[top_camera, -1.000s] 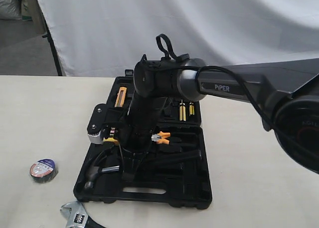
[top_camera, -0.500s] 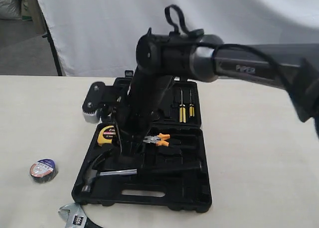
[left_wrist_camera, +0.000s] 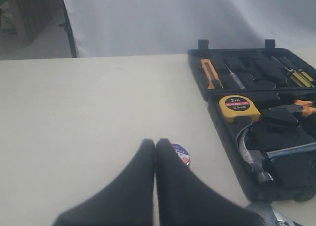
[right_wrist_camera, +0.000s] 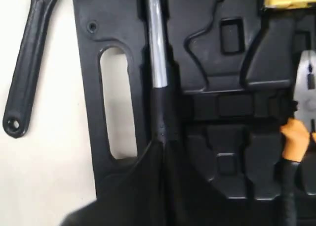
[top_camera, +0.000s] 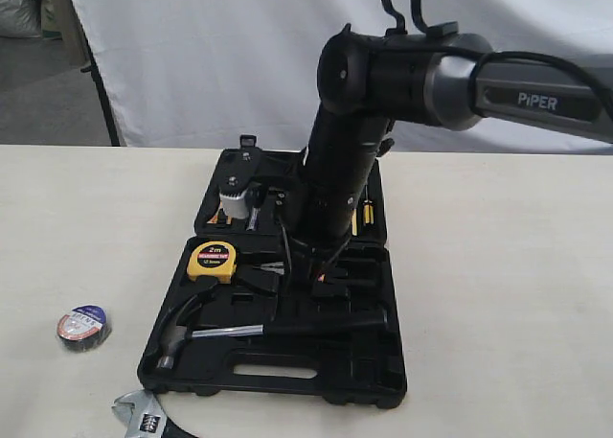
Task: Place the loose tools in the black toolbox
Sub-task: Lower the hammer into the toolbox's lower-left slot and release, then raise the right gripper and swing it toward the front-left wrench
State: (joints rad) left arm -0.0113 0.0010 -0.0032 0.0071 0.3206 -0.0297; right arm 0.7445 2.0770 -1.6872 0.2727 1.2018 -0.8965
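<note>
The steel claw hammer [top_camera: 257, 331] lies in the near half of the open black toolbox [top_camera: 369, 388], its shaft [right_wrist_camera: 157, 48] beside the slot handle. In the right wrist view my right gripper [right_wrist_camera: 162, 146] is shut with nothing between its fingers, and its tips hang over the hammer's black grip. The right arm [top_camera: 345, 189] stands raised over the box. My left gripper [left_wrist_camera: 155, 143] is shut and empty, held high above the table, well short of the tape roll [left_wrist_camera: 182, 155]. That roll [top_camera: 81, 326] rests on the table left of the box. The adjustable wrench [top_camera: 144, 421] lies at the front edge, handle [right_wrist_camera: 27, 72] beside the box.
A yellow tape measure [top_camera: 213, 259] and orange-handled pliers [right_wrist_camera: 296, 137] sit in their recesses. The far half holds screwdrivers [left_wrist_camera: 296, 77] and an orange knife [left_wrist_camera: 211, 73]. A white curtain hangs behind the beige table [top_camera: 498, 294].
The right arm has risen and swung right and back from the hammer's head end. The hammer stays lying in the box, and the tape measure is uncovered.
</note>
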